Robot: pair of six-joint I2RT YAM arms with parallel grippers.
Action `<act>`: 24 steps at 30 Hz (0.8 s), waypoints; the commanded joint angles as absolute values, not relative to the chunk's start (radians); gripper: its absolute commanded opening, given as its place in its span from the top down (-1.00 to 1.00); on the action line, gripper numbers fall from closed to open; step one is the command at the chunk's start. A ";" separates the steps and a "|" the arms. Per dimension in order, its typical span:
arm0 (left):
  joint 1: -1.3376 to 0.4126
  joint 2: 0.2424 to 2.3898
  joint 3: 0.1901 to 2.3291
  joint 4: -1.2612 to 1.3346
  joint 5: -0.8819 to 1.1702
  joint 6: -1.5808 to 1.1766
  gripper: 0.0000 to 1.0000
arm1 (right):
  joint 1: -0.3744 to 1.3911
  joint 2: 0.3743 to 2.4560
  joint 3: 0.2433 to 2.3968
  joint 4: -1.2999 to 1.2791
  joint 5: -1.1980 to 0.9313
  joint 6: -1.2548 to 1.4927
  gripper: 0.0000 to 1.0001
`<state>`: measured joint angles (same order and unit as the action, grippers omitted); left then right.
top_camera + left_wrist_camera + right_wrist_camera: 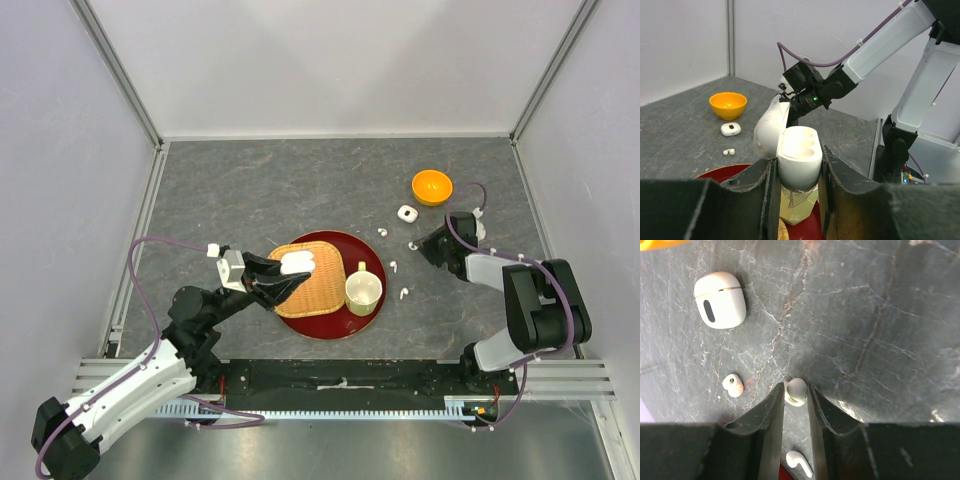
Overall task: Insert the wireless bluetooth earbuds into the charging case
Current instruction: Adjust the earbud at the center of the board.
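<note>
Left tool (290, 273) is clamped on an open case (799, 155), gripping its lower half from both sides, with the lid tipped back and the two sockets showing. It holds the case over a wicker tray (315, 295) that lies on a red plate (330, 330). On the plate's right side, beside the tray, stands a cup (363, 290). Right of the plate, four earbuds (393, 266) lie scattered on the table (250, 180), with a closed case (406, 213) just behind them and an orange bowl (432, 186) farther back. Right tool (424, 247) is down at the table, its jaws a little apart with one earbud (796, 391) between the tips, close against both; whether they pinch it I cannot tell.
</note>
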<state>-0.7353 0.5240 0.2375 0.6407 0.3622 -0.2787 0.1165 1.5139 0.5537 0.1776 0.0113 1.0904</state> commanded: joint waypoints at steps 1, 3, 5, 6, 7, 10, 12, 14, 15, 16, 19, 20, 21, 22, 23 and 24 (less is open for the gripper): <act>-0.738 0.517 0.242 0.660 0.337 -0.241 0.96 | 0.107 1.580 0.595 0.089 -0.036 1.002 0.33; -0.736 0.515 0.245 0.658 0.339 -0.239 0.95 | 0.104 1.578 0.607 0.087 -0.051 0.989 0.28; -0.738 0.514 0.250 0.647 0.341 -0.236 0.96 | 0.100 1.546 0.617 0.068 -0.029 0.965 0.23; -0.738 0.512 0.252 0.644 0.339 -0.235 0.95 | 0.098 1.534 0.633 0.055 -0.011 0.945 0.19; -0.738 0.506 0.252 0.640 0.337 -0.232 0.95 | 0.097 1.523 0.644 0.045 -0.006 0.924 0.17; -0.738 0.494 0.253 0.624 0.337 -0.226 0.95 | 0.078 1.506 0.707 -0.027 0.028 0.827 0.07; -0.738 0.488 0.252 0.620 0.336 -0.227 0.95 | 0.074 1.505 0.744 -0.103 0.018 0.796 0.03; -0.738 0.485 0.252 0.620 0.333 -0.227 0.95 | 0.071 1.491 0.739 -0.112 0.003 0.799 0.03; -0.738 0.485 0.253 0.620 0.331 -0.227 0.96 | 0.071 1.482 0.717 -0.106 -0.023 0.827 0.02; -0.738 0.485 0.255 0.620 0.333 -0.227 0.95 | 0.069 1.471 0.701 -0.092 -0.041 0.842 0.02; -0.738 0.485 0.255 0.618 0.330 -0.227 0.96 | 0.072 1.451 0.637 -0.011 -0.118 0.913 0.05; -0.738 0.486 0.253 0.618 0.328 -0.227 0.95 | 0.071 1.451 0.614 -0.006 -0.127 0.929 0.07; -0.738 0.486 0.253 0.618 0.330 -0.227 0.96 | 0.072 1.451 0.604 -0.008 -0.135 0.952 0.08; -0.738 0.488 0.253 0.618 0.331 -0.226 0.95 | 0.072 1.453 0.595 0.035 -0.140 0.963 0.08; -0.738 0.489 0.253 0.618 0.331 -0.225 0.95 | 0.074 1.453 0.578 0.043 -0.143 0.974 0.10; -0.738 0.491 0.253 0.617 0.331 -0.225 0.96 | 0.074 1.456 0.572 0.051 -0.147 0.980 0.11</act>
